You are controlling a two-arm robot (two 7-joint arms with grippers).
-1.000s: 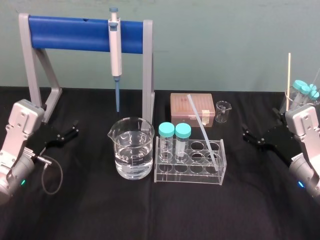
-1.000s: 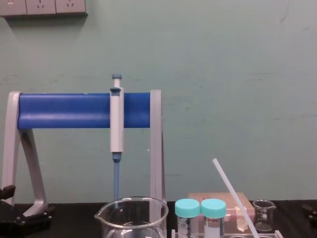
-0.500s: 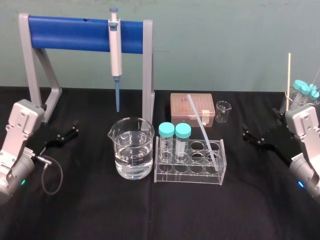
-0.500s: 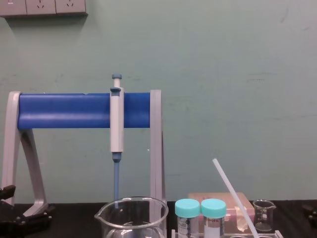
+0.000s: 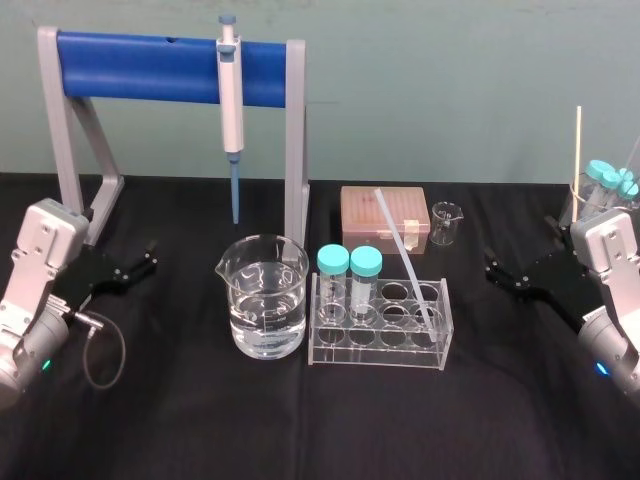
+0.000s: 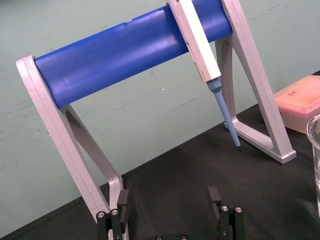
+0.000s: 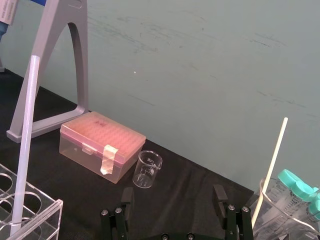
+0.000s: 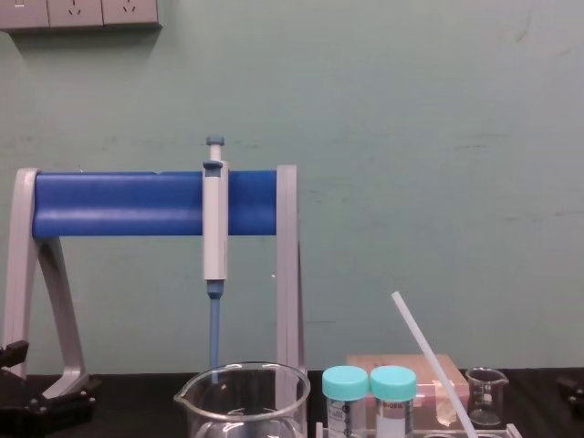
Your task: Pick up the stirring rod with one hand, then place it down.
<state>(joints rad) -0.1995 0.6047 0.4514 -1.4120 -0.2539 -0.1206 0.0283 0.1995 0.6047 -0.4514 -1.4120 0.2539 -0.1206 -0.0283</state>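
Observation:
The stirring rod [image 5: 403, 255] is a thin translucent white rod that leans in a front hole of the clear tube rack [image 5: 378, 345], its top tilted toward the pink box. It also shows in the chest view [image 8: 433, 365] and the right wrist view [image 7: 25, 140]. My right gripper [image 5: 497, 272] hovers open at the table's right side, a good way right of the rack, nothing between its fingers [image 7: 218, 194]. My left gripper [image 5: 150, 258] stands open at the far left near the stand's foot, and it is empty too [image 6: 168, 196].
A grey-and-blue pipette [image 5: 231, 95] hangs on the blue-barred stand [image 5: 140, 65]. A beaker of water [image 5: 264, 297] stands left of the rack, which holds two teal-capped tubes [image 5: 349, 265]. Behind are a pink tip box [image 5: 385, 215] and a small beaker [image 5: 446, 222]. A beaker with capped tubes [image 5: 605, 185] sits far right.

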